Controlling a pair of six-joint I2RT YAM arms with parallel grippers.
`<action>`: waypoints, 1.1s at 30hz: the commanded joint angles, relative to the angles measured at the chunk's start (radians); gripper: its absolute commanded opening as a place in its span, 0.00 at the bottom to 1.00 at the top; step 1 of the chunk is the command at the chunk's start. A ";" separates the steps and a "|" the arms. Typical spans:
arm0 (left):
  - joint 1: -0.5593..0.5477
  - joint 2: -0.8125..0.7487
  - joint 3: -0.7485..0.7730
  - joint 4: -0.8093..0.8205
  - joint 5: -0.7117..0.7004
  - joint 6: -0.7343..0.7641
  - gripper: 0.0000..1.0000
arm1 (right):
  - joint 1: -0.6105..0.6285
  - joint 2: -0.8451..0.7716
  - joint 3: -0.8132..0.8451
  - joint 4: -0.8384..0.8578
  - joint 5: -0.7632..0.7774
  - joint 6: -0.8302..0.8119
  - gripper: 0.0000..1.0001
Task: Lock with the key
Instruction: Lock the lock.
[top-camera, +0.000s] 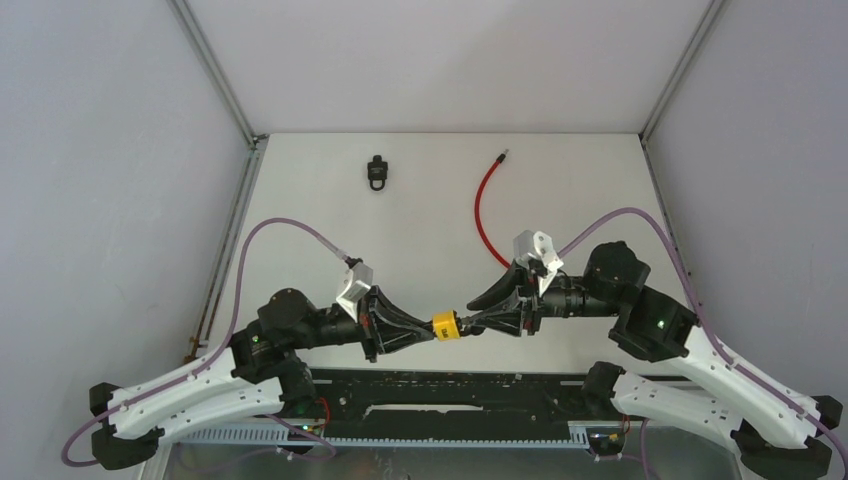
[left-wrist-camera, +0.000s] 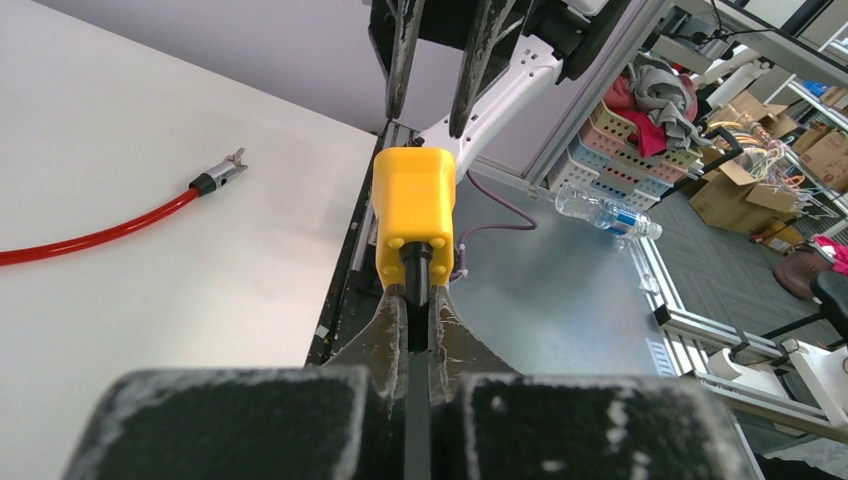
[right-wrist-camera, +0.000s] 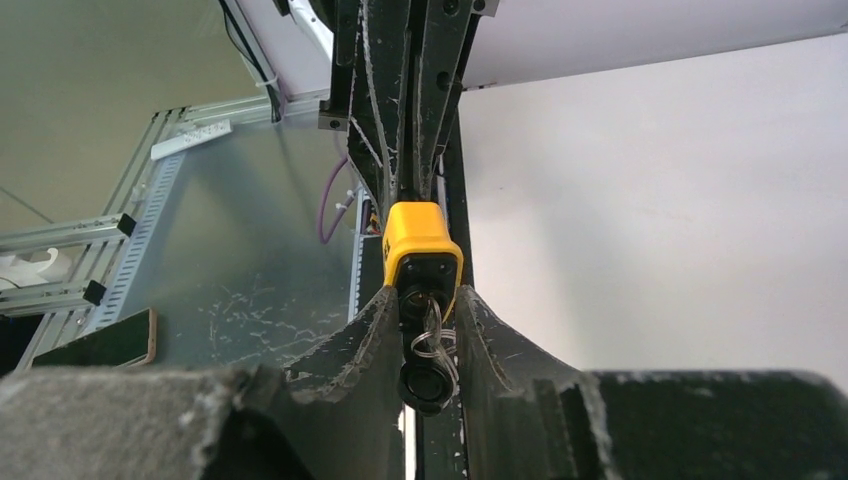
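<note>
Hanging in the air above the near edge of the white table (top-camera: 420, 200) is a small, boxy yellow plastic padlock (top-camera: 445, 326), right between the two arms. The left gripper (top-camera: 430, 328) reaches in from the left. Its jaws are pressed together on the black bar (left-wrist-camera: 417, 268) that sticks out of one end of the padlock, and that grip holds the padlock up.

The right gripper (top-camera: 468, 322) comes in from the other side. In the right wrist view, a key with a round black head (right-wrist-camera: 424, 382) and a thin wire ring (right-wrist-camera: 433, 342) sits in the end of the padlock that faces this gripper. The right fingers (right-wrist-camera: 355, 345) stand on both sides of the black head, very close to it. I cannot tell if they are pinching it or just next to it.

Farther back on the table lies a long red cable (top-camera: 484, 205) with a metal tip at its far end. A small black thing with a ring shape (top-camera: 376, 171) lies to the left of it, well apart from the cable and the arms.
</note>
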 joint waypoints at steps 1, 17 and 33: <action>-0.004 -0.019 0.021 0.110 0.018 0.019 0.00 | -0.003 0.016 0.026 0.001 -0.026 0.007 0.30; -0.004 -0.023 0.019 0.109 -0.004 0.026 0.00 | -0.003 0.043 0.026 -0.029 -0.058 -0.009 0.18; -0.004 -0.044 0.020 0.072 -0.039 0.049 0.00 | -0.010 0.021 0.025 -0.075 -0.021 -0.049 0.00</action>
